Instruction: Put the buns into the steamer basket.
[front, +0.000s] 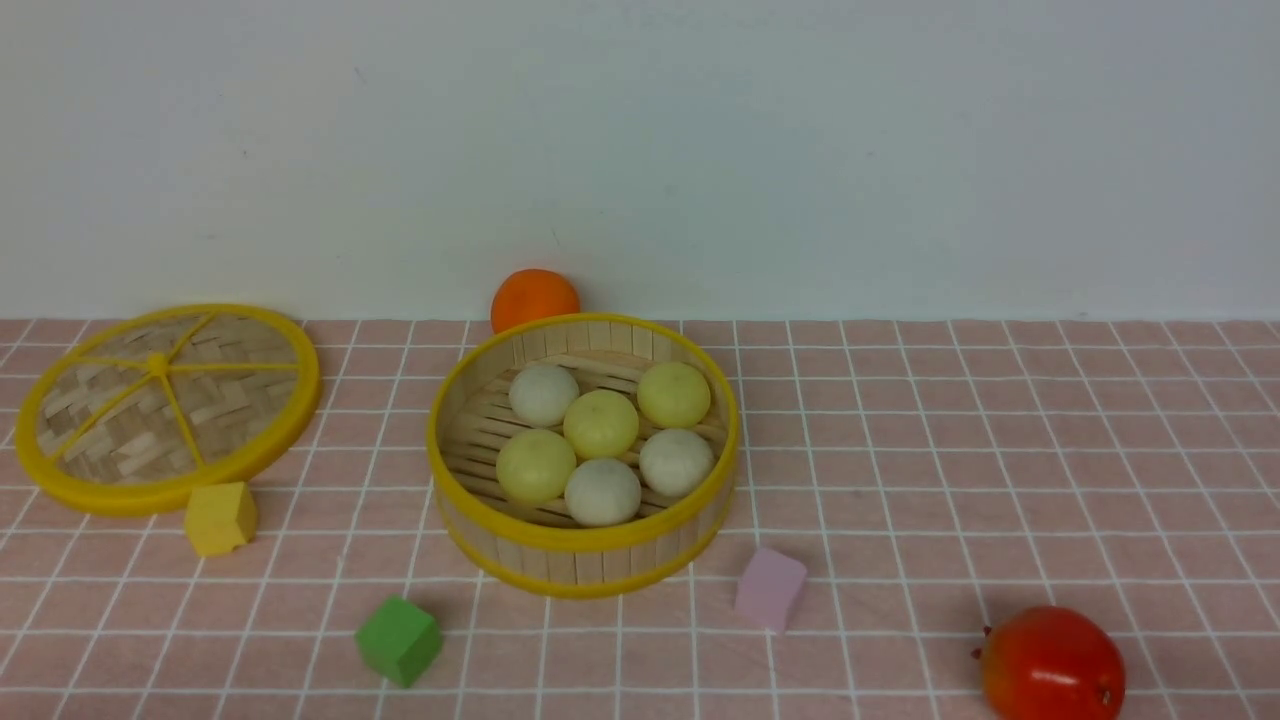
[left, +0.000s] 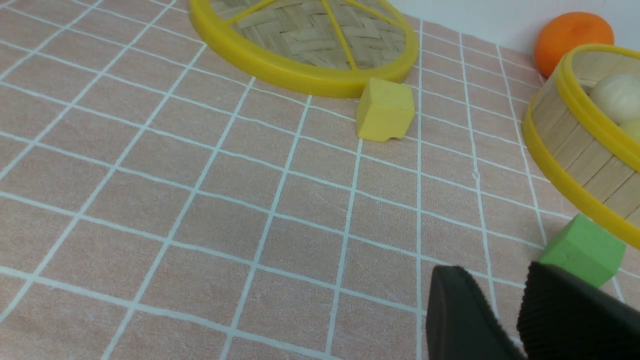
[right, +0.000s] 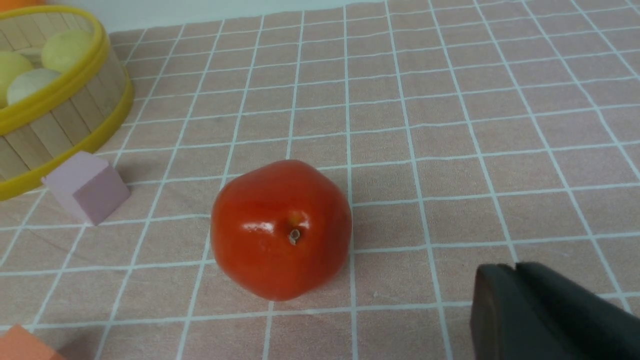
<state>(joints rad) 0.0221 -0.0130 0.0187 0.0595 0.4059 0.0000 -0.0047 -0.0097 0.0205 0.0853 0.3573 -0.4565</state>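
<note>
Six buns (front: 601, 423) inside the basket (front: 583, 552), three pale yellow and three off-white, clustered on the slatted floor at table centre. Lid (front: 160, 404) flat on the cloth (front: 900, 450) to the left, well apart from the basket; yellow cube (front: 220, 517) just beside the lid's near rim. Green cube (front: 398, 640) and pink cube (front: 770, 588) near the basket's front, one to each side; orange (front: 534, 297) behind the basket, against the wall; red fruit (front: 1052, 665) at near right. Neither arm visible in the front view. Left gripper (left: 495, 320) low over bare cloth, jaws parted by a narrow gap, nothing between them; green cube just beyond the fingertips (left: 457, 300), basket wall farther off, buns out of reach. Right gripper (right: 515, 280) over cloth beside the red fruit, not touching it; jaws nearly together, only a thin seam visible between them, nothing held; basket with its buns well apart across the table, pink cube beside its wall. Corner of an orange block (right: 22, 345) at the right wrist view's edge.
</note>
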